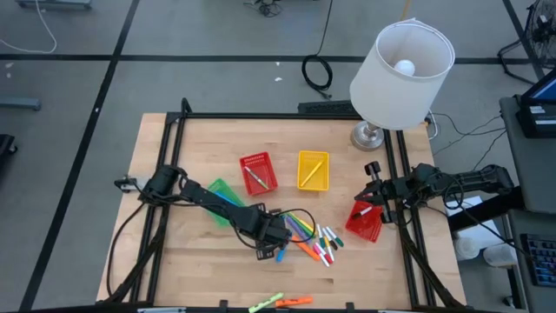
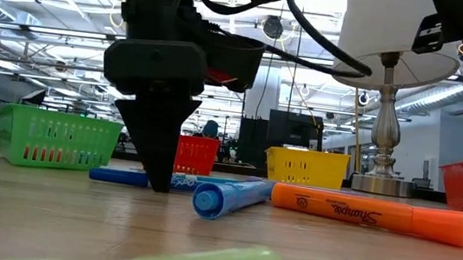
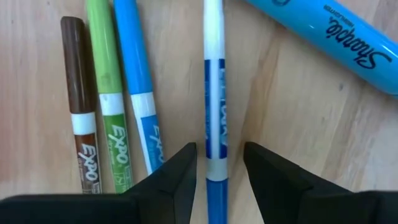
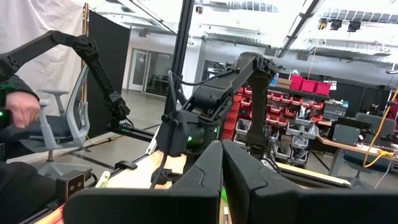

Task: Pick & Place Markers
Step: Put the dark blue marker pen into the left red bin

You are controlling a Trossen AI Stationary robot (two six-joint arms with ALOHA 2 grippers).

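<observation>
Presently the blue-and-white marker (image 3: 213, 112) lies flat on the table (image 1: 174, 261) between the tips of the left gripper (image 3: 219, 163), which straddles it with jaws spread and a sliver of wood visible either side; no pinch is yet confirmed. It belongs to the loose marker pile (image 1: 314, 242) at about 5 o'clock from table centre.

Risks, as judged: neighbouring markers lie close. A blue Expo marker (image 3: 140, 93) sits just beside the one jaw, and closing could nudge it or trap two at once. The thin barrel may roll or pivot if the jaws meet it off-centre. The fat blue Sharpie (image 3: 329, 37) lies near the other side and could be knocked.

The right gripper (image 4: 222, 180) waits at 3 o'clock near the red basket (image 1: 365, 222), fingers pressed together, empty as far as seen.

Obscured: the left arm covers part of the pile from above; the marker's lower end is cut off at the wrist view's edge; finger contact with the table cannot be made out.
</observation>
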